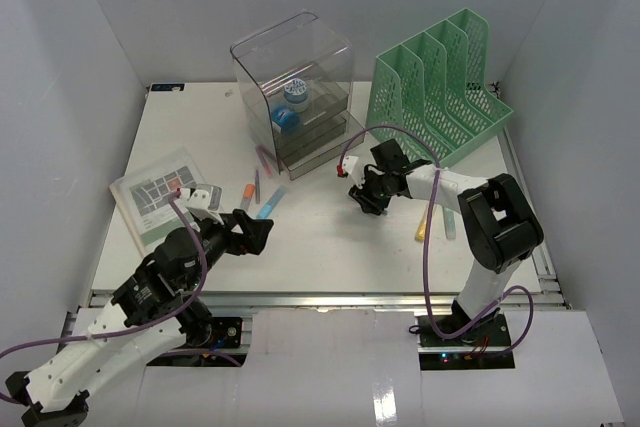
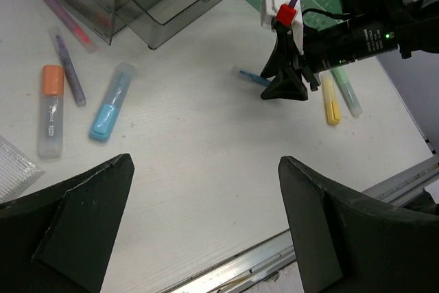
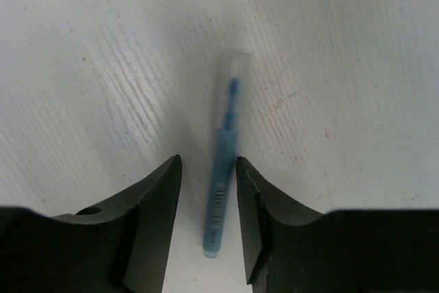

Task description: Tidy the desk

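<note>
While the right hand (image 1: 365, 197) sits low on the tabletop (image 1: 330, 247) just in front of the smoky drawer box (image 1: 295, 87), its wrist view shows both fingers (image 3: 154, 211) down on the surface either side of a blue pen (image 3: 221, 190). The hand is narrowly parted; the pen lies flat between the tips, with a thin gap on one side and the other finger right up against it or nearly so, can't tell contact. Left hand (image 1: 255, 232) hovers over the near-left part of the tabletop, spread wide with nothing between the fingers (image 2: 75, 224). Its camera looks across at the right hand (image 2: 285, 90) and the blue pen (image 2: 250, 75). The white tabletop fills the floor of the white-walled enclosure, with a metal rail along the near edge by the arm bases. Loose items between the left hand and the box: orange-capped marker (image 2: 50, 111), purple pen (image 2: 68, 70), light blue highlighter (image 2: 110, 101), pink pen (image 2: 65, 18). A yellow highlighter (image 1: 424, 224) and a pale green highlighter (image 1: 448, 222) lie side by side to the right of the right hand. Green mesh file rack (image 1: 440, 87) stands at the far right, beside the box. A printed booklet (image 1: 155, 197) lies at the left edge. There is a blue object (image 1: 290, 107) inside the box.
</note>
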### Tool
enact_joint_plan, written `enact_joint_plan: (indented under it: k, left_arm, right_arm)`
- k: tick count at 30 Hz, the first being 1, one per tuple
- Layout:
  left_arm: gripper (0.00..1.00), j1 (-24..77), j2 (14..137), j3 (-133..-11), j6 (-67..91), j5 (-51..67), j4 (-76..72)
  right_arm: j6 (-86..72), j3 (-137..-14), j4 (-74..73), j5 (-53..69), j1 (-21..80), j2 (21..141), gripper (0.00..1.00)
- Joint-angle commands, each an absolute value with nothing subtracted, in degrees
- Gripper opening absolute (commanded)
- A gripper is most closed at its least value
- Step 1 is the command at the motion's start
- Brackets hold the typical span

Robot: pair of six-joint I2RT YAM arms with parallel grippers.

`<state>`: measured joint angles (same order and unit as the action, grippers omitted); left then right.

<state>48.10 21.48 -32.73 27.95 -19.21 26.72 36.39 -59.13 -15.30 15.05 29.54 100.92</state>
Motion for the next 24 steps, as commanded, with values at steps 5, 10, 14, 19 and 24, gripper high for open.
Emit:
enact_joint_plan:
  k: [5,10,14,19,24]
  left_arm:
    - [0.98,47.81,19.50,-32.78,28.40,-21.21,27.53]
    - [0.98,47.81,18.64,-32.65,28.87,-22.01,27.86]
    - [0.98,47.81,18.68,-32.41,29.26,-22.35,27.92]
    - [0.98,47.81,21.18,-32.18,30.08,-23.10,27.90]
    - [0.98,47.81,26.00,-31.18,36.31,-24.96,28.78]
  right_arm:
    - [38.18,-57.24,-15.52,12.57,29.62,101.34,0.08]
    - [43.21,-61.14,-21.14,19.65,29.75,97.27,0.08]
    - [54.33,-68.61,-29.98,22.27,31.19,93.44,0.08]
    - [69.10,-77.14,-31.03,15.40,34.77,91.62,0.08]
    - [81.61,-82.21,-21.35,6.78,37.41,95.43,0.08]
